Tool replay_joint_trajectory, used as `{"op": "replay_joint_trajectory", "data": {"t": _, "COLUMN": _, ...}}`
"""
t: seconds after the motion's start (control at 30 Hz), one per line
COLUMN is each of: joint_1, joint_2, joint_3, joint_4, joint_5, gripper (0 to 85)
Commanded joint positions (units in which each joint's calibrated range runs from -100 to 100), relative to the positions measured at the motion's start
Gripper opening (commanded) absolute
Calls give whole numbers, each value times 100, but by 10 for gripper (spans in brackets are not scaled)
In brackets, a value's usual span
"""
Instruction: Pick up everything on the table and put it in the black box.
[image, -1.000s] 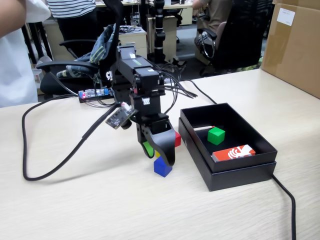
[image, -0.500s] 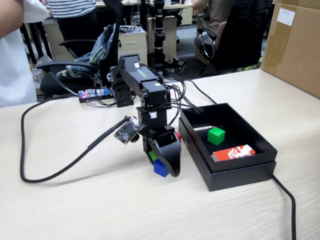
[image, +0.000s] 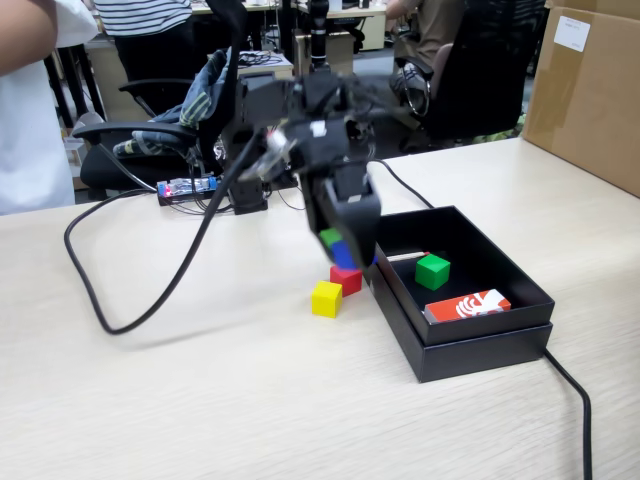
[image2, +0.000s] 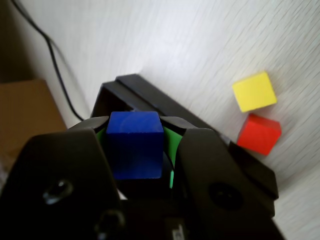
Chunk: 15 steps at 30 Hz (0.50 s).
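The table (image: 200, 400) is the biggest thing before me, pale wood grain running under everything. On it, toward the right of the fixed view, sits the black box (image: 470, 345), which I take as my landmark; in my wrist view its rim (image2: 150, 97) shows just beyond my fingers. Past the box's far right corner stands a brown carton (image: 590, 90). A black cable (image: 120, 300) loops over the table well to the left of the box, and another runs off past the box's near right corner.

My gripper (image: 345, 252) hangs above the table just beside the box's left wall, raised off the surface. It is pinching the blue cube (image2: 135, 145), one finger pressed on each side, with green pads (image2: 172, 145) showing against the cube's flanks; in the fixed view the same cube (image: 346, 256) peeks out at my fingertips.

Inside the box, near its front wall, lies a flat orange-red and white card (image: 468, 306). Behind the card, about mid-floor, rests the green cube (image: 433, 271).

Outside the box, the red cube (image: 346, 280) sits on the table just beside the left wall, below my gripper. The yellow cube (image: 326, 299) stands touching or nearly touching the red one, on the side away from the box.
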Motion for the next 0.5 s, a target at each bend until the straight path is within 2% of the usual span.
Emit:
{"op": "replay_joint_trajectory", "data": {"t": 0.0, "joint_1": 357, "joint_2": -758, "joint_3": 274, "joint_4": 27, "joint_5": 103, "gripper": 72}}
{"op": "replay_joint_trajectory", "data": {"t": 0.2, "joint_1": 772, "joint_2": -138, "joint_3": 247, "joint_4": 27, "joint_5": 410, "gripper": 73}}
{"op": "replay_joint_trajectory", "data": {"t": 0.47, "joint_1": 840, "joint_2": 1067, "joint_3": 337, "joint_4": 19, "joint_5": 645, "gripper": 76}}
